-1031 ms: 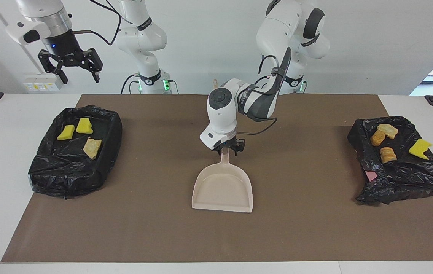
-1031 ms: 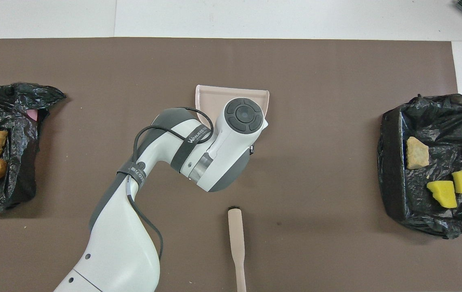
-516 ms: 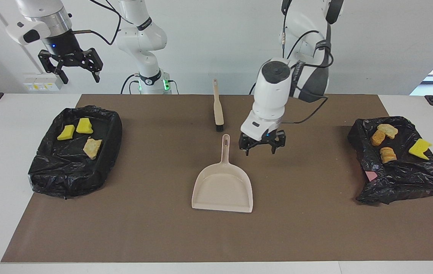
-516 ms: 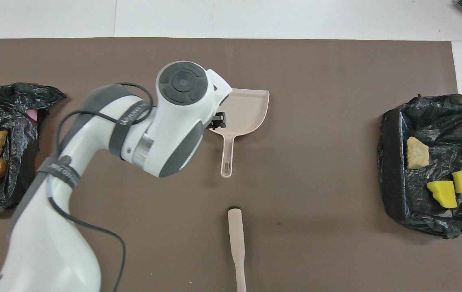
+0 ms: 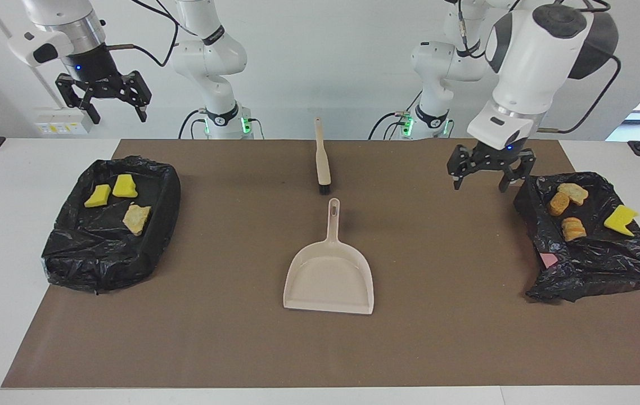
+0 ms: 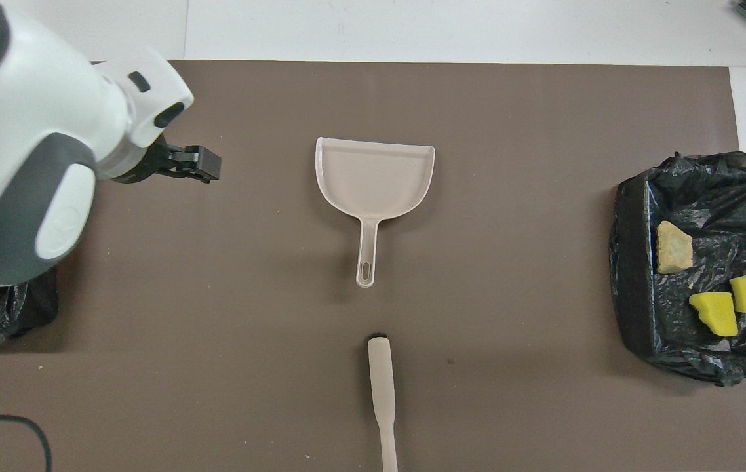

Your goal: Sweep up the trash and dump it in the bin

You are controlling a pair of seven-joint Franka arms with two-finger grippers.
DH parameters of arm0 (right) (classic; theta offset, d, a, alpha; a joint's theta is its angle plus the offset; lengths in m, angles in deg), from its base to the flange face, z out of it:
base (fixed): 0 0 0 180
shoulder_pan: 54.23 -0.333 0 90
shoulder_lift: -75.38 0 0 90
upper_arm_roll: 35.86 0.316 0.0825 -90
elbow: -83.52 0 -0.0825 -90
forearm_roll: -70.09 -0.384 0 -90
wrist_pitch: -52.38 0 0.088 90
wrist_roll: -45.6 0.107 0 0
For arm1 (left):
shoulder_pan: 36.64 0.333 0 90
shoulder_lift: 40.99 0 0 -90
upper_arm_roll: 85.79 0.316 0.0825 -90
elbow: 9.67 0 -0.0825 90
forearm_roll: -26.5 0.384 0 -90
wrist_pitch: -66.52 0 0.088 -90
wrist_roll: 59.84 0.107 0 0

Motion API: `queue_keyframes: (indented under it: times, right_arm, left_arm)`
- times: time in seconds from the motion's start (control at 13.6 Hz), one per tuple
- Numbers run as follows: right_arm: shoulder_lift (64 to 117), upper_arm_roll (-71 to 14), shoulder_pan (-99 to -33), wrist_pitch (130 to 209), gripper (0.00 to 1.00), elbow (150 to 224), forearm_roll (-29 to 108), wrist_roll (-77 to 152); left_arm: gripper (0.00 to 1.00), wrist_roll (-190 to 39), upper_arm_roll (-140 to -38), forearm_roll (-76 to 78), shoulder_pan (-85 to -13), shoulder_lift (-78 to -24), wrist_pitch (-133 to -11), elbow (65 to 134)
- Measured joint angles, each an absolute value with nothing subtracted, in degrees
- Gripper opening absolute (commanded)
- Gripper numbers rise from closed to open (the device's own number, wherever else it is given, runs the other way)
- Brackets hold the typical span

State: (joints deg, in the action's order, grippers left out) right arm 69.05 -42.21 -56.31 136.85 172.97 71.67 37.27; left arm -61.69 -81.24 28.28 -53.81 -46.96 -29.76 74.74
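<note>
The beige dustpan [image 5: 328, 275] [image 6: 373, 177] lies flat and empty mid-mat, handle toward the robots. All the trash sits in two black-bagged bins. The bin [image 5: 100, 264] [image 6: 632, 288] at the right arm's end holds two yellow chunks [image 5: 98, 196] [image 6: 714, 313] and a tan lump [image 5: 136, 218]. The bin [image 5: 595, 270] at the left arm's end holds three brown lumps [image 5: 573, 229] and a yellow chunk [image 5: 621, 219]. My left gripper [image 5: 480, 185] hangs open and empty over the mat beside that bin. My right gripper [image 5: 120, 117] waits open, raised high near its bin.
A beige hand brush [image 5: 323, 157] [image 6: 381, 393] lies on the brown mat [image 5: 213, 337] between the dustpan's handle and the robots. In the overhead view the left arm covers most of the bin [image 6: 12, 308] at its end.
My left gripper opened off the dustpan's handle, rose and swung over to the bin at the left arm's end. The dustpan stayed put. The right arm has not moved.
</note>
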Motion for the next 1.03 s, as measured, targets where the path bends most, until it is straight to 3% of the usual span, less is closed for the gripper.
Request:
queue_keyframes:
  times: [0.52, 1.03]
  right_arm:
    - [69.02, -42.21, -56.31, 136.83, 1.0, 173.05, 71.67, 37.27]
    - [69.02, -42.21, -56.31, 136.82, 1.0, 173.07, 71.67, 37.27]
  left_arm:
    - [1.0, -56.04, -81.19, 28.27, -50.36, -37.92, -18.27, 75.18]
    - [1.0, -55.93, -81.02, 27.65, -48.05, -37.4, -17.39, 76.55]
